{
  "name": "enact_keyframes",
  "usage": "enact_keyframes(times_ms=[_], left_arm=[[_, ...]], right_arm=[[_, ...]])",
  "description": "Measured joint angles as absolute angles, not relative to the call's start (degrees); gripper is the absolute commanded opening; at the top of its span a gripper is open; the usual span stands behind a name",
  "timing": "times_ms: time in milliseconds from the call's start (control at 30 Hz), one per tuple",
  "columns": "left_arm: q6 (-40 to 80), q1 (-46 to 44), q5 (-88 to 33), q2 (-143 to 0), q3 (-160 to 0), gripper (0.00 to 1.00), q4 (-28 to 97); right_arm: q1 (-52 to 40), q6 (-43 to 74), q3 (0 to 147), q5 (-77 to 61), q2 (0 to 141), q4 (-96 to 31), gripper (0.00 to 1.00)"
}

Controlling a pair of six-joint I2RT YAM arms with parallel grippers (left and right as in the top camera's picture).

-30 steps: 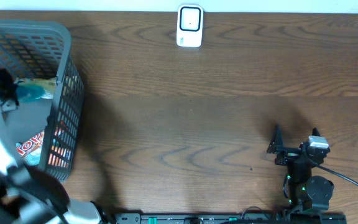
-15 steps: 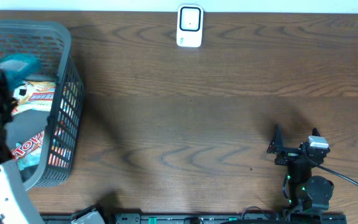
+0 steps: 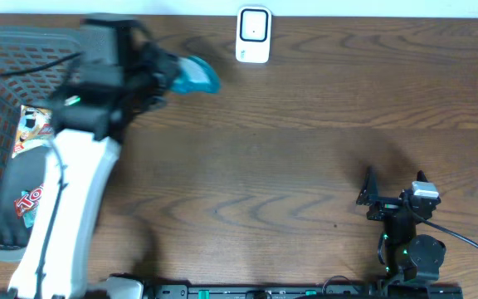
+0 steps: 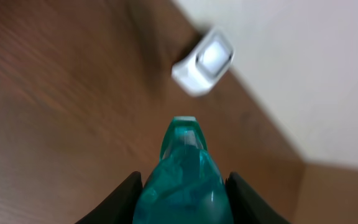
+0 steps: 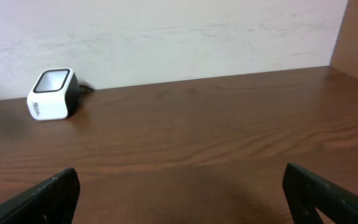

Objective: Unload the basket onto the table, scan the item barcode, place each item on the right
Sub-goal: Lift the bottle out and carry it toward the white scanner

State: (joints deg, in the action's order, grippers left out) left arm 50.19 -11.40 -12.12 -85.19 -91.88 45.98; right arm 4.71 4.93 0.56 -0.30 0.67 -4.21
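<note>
The item is a teal, glossy packet (image 3: 196, 76) held above the table just left of the white barcode scanner (image 3: 253, 35). My left gripper (image 3: 169, 75) is shut on it, at the back of the table. In the left wrist view the teal packet (image 4: 182, 171) fills the space between my two black fingers (image 4: 124, 200), its tip pointing at the blurred scanner (image 4: 202, 62) ahead. My right gripper (image 3: 394, 186) rests open near the front right, and in its own view the right gripper (image 5: 182, 193) holds nothing, with the scanner (image 5: 51, 94) far off to the left.
A grey plastic basket (image 3: 23, 37) stands at the left edge with several printed packets (image 3: 30, 124) inside. My white left arm (image 3: 65, 199) stretches over its right side. A pale wall runs behind the table's far edge.
My left arm has lifted the teal packet out of the basket and swung it right, toward the scanner. The right arm has not moved.
</note>
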Motion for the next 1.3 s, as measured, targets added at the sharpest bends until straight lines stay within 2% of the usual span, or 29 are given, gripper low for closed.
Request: enact_keyframes(times_ms=[233, 467, 967, 1133, 1300], left_arm=[[47.97, -19.88, -12.36, -98.48, -91.88, 0.11, 43.9], [47.72, -23.97, -16.16, -109.82, -91.88, 0.11, 34.96], [47.7, -27.62, -17.91, -114.43, -91.88, 0.15, 24.21], [47.48, -29.1, -17.91, -117.01, -91.88, 0.15, 25.65], [47.51, -30.09, -19.66, -117.73, -93.01, 0.15, 34.17]], right_arm=[[4.71, 4.93, 0.56, -0.27, 0.67, -4.21, 0.99], [4.71, 4.93, 0.56, -0.27, 0.67, -4.21, 0.99], [4.71, 4.93, 0.56, -0.27, 0.67, -4.23, 0.99], [4.71, 4.93, 0.56, -0.3, 0.67, -4.21, 0.99], [4.71, 4.93, 0.56, -0.3, 0.69, -4.21, 0.99]])
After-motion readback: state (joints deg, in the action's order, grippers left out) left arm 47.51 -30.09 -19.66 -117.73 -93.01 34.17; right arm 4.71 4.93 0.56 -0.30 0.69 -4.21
